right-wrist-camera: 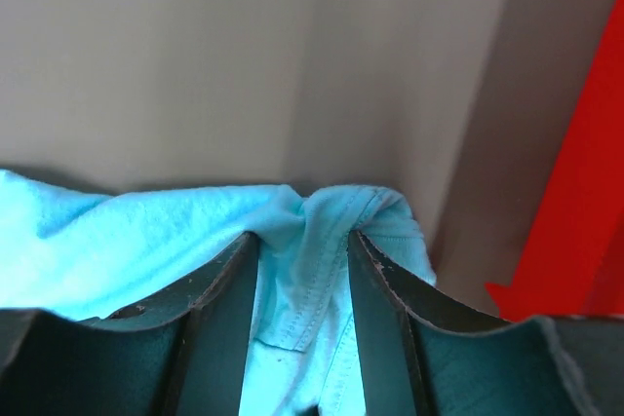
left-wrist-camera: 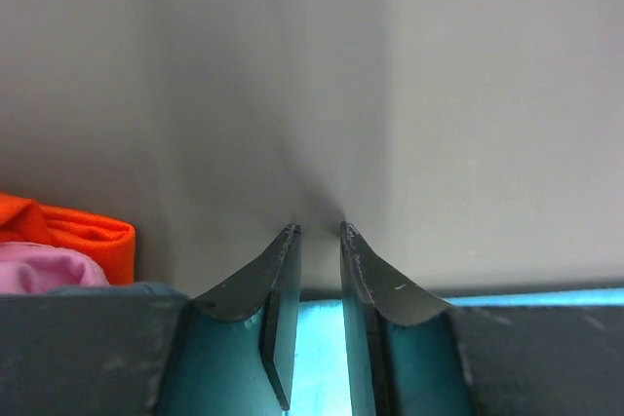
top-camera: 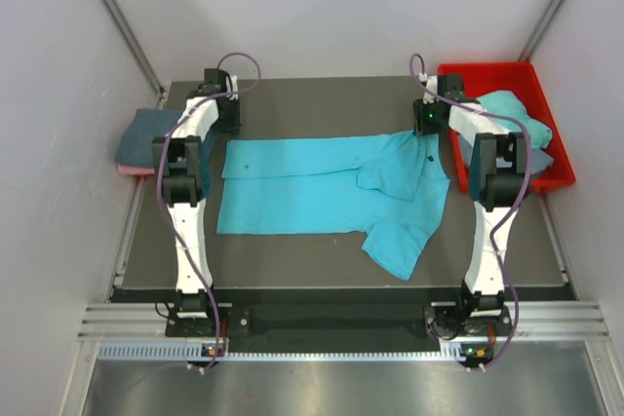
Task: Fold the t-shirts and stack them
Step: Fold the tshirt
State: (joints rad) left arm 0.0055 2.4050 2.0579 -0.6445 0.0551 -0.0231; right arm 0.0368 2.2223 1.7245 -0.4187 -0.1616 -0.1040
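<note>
A turquoise t-shirt lies across the table, its far part folded over and one sleeve pointing toward me. At the shirt's far right corner my right gripper is opening around a bunched fold of its hem, which fills the gap between the jaws. My left gripper is at the far left corner. Its jaws stand a narrow gap apart with nothing at the tips, and turquoise cloth shows below them. A slate-blue t-shirt rests on a pink one off the table's left edge.
A red bin stands at the far right with another teal shirt in it; its wall is close beside my right gripper. Pink and orange cloth show left of my left gripper. The back wall is close ahead.
</note>
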